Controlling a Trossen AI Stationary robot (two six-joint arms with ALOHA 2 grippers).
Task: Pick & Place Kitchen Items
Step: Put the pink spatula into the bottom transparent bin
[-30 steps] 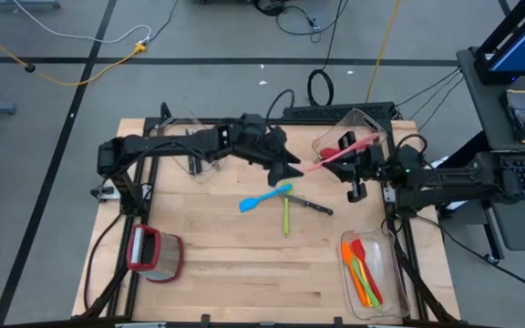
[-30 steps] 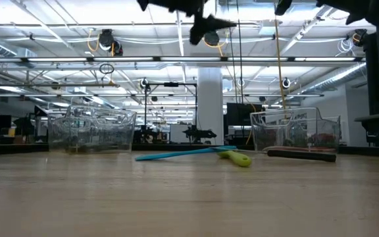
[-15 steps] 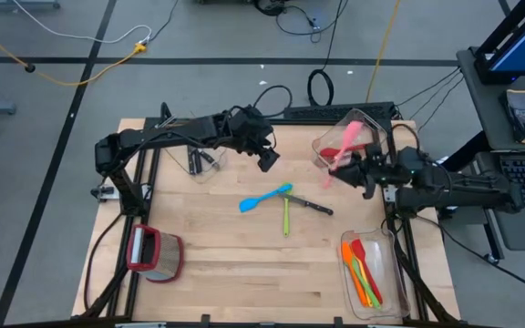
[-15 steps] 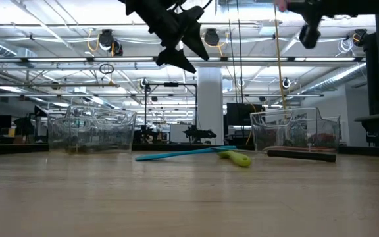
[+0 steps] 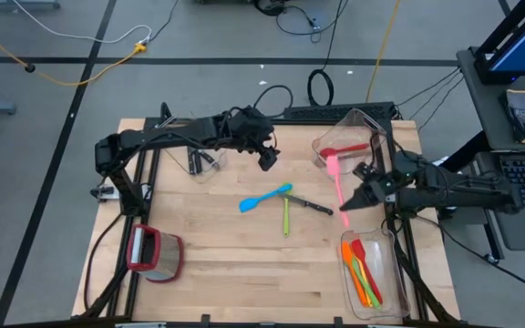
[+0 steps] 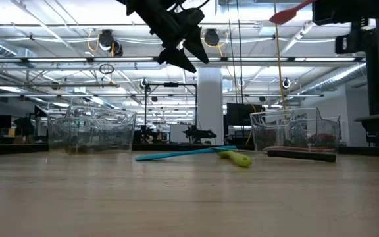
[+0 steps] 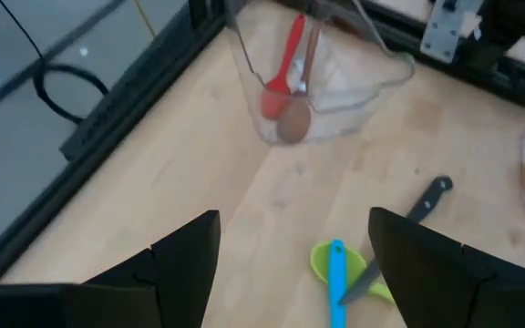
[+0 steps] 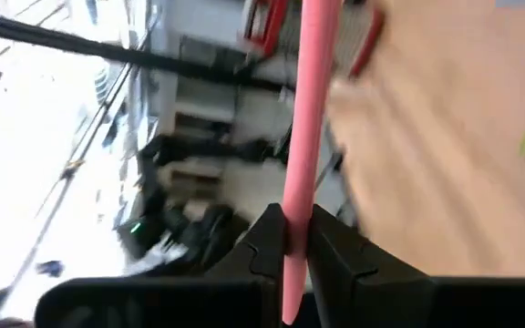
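One slim pink spatula [image 5: 337, 180] is pinched near its handle end by the right gripper [image 5: 352, 205], blade jutting away over the table. It looks light, stiff and slick, so a hold nearer mid-handle would steady it. Beyond, the left gripper [image 5: 266, 157] hangs open, empty.

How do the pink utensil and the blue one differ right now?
The pink utensil is held in the air, clamped in the right gripper; the blue utensil lies flat on the table, with no gripper on it. The pink one is held near the table's right side; the blue one lies mid-table, its end meeting a green utensil and a black-handled knife. Both are slim and long-handled.
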